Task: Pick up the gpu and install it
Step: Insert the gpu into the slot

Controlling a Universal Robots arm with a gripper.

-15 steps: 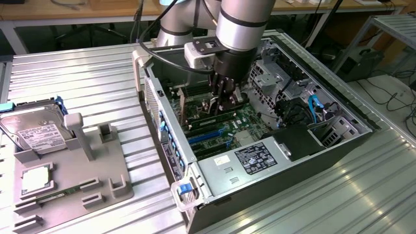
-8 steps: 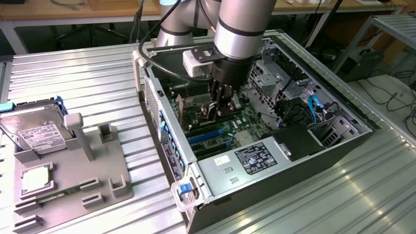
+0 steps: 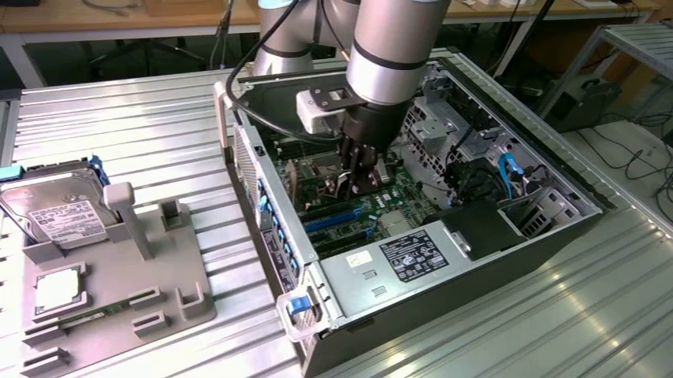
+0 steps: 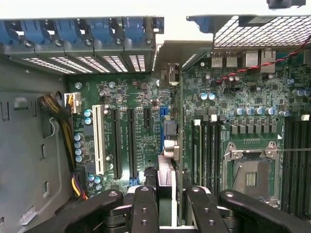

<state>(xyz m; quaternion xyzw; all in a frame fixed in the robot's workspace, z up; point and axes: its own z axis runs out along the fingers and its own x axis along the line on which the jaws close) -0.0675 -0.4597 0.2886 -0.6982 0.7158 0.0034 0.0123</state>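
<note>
Our tool (image 4: 172, 211) is clamped on the gpu (image 4: 177, 121). We see the card edge-on, upright above the motherboard (image 4: 131, 97), beside its blue slot (image 4: 162, 126), inside the open computer case (image 3: 494, 299) on the worktop (image 3: 158, 118).

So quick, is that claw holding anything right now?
The gripper: jaws closed on the gpu.

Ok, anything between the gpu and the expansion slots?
Nothing visible does. The gripper holds the gpu edge-on over the motherboard, by the blue slot; the expansion slots lie bare.
</note>
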